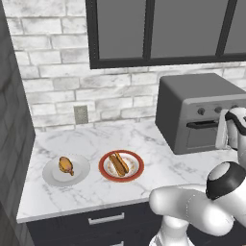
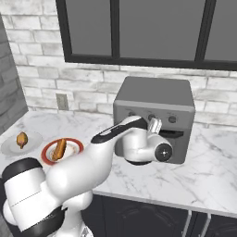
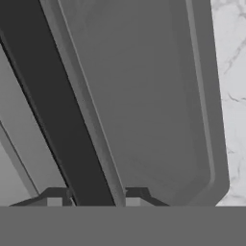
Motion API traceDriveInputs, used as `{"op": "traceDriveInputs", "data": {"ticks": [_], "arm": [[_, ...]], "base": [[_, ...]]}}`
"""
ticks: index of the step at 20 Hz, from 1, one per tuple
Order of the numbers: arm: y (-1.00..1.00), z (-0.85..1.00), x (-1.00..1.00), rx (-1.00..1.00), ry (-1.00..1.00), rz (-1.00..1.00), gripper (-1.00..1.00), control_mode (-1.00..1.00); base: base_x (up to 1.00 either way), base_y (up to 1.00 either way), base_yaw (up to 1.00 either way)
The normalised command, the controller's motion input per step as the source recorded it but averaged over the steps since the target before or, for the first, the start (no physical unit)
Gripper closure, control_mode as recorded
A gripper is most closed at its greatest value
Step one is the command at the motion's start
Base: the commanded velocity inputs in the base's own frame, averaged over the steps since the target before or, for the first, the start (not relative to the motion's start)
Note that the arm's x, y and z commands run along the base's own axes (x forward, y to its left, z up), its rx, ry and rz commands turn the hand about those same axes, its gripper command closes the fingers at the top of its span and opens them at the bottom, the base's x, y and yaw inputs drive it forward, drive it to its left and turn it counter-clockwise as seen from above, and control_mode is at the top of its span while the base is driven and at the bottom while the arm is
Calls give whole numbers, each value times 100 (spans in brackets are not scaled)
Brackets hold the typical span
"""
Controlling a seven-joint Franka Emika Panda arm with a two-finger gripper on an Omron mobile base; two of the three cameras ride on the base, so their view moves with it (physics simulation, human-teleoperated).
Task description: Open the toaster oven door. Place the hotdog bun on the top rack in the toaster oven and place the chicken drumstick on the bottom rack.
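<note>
The toaster oven (image 1: 192, 96) (image 2: 152, 95) stands at the right of the counter. Its door (image 3: 144, 96) looks shut, with a thin dark handle bar under the knobs. My gripper (image 3: 96, 197) (image 2: 159, 129) is at the door's black bar handle (image 3: 53, 105). The bar runs between my fingertips (image 3: 137, 196), which stand slightly off it, open. The hotdog bun (image 1: 118, 164) (image 2: 59, 149) lies on a red-rimmed plate (image 1: 106, 174). On a grey plate (image 1: 50, 178) sits the chicken drumstick (image 1: 66, 165) (image 2: 21, 139). The top rack and bottom rack are hidden inside the oven.
Both plates sit left of the oven on the marble counter (image 1: 158, 158), near its front edge. A dark wall (image 1: 12, 144) bounds the counter's left end. A brick wall with an outlet (image 1: 80, 114) and a window (image 1: 158, 29) is behind.
</note>
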Motion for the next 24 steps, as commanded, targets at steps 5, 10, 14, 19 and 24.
{"op": "traceDriveInputs", "data": {"ticks": [5,10,14,19,24], "arm": [[58,-94,-18,0,0,0,100,-100],[58,-94,-25,0,1,0,100,-100],[58,-94,-35,0,7,0,100,-100],[42,-85,-42,0,24,0,100,-100],[6,-30,-28,3,67,0,100,-100]], "base": [[0,0,0],[0,0,0],[0,0,0],[0,0,0],[0,0,0]]}}
